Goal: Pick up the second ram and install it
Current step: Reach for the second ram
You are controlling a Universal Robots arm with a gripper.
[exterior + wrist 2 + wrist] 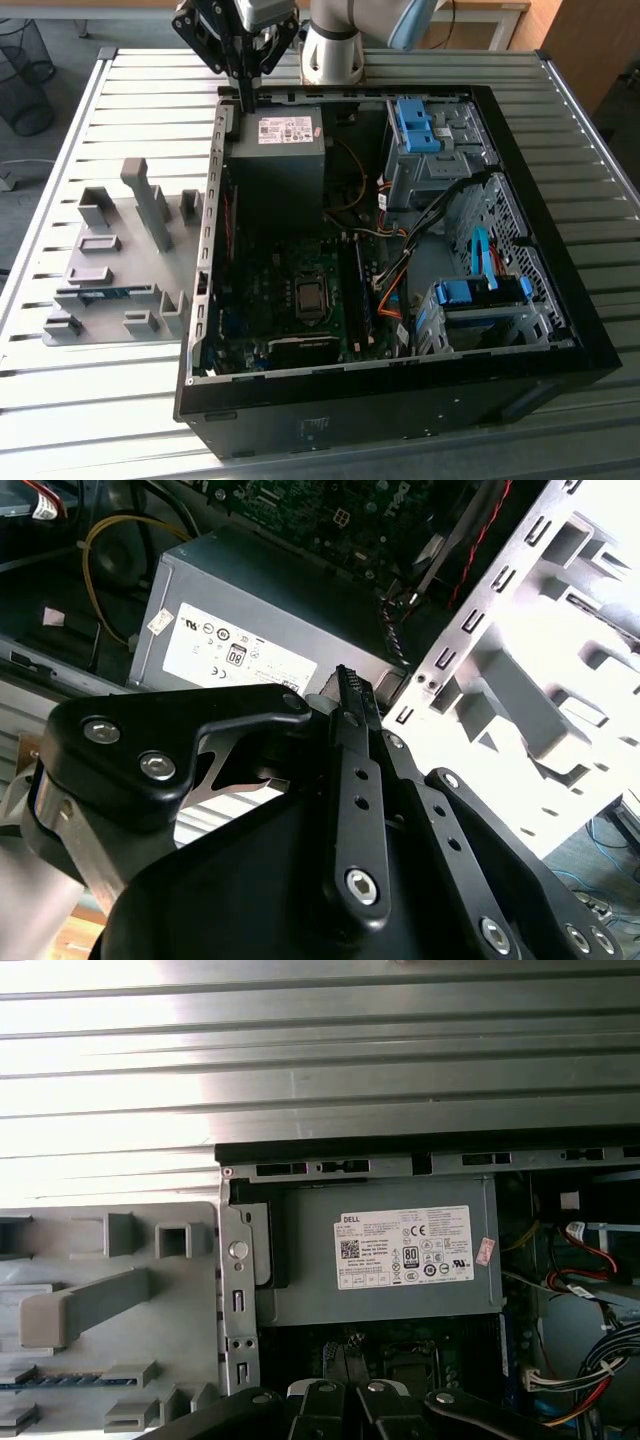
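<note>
The second ram (pixel 105 293) stands on its long edge in a slot of the grey fixture (pixel 125 265) on the slatted table (pixel 120 80), at the exterior view's left of the open computer case (pixel 400 385). The gripper (pixel 245 100) hangs well apart from it, above the power supply (pixel 278 150) at the case's far left corner. Its fingers are closed together and hold nothing.

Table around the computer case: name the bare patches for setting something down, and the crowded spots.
Bare table slats lie nearer the camera than the grey fixture plate, and beyond it. Crowded: the plate's blocks and the case, packed with cables and drive cages.
</note>
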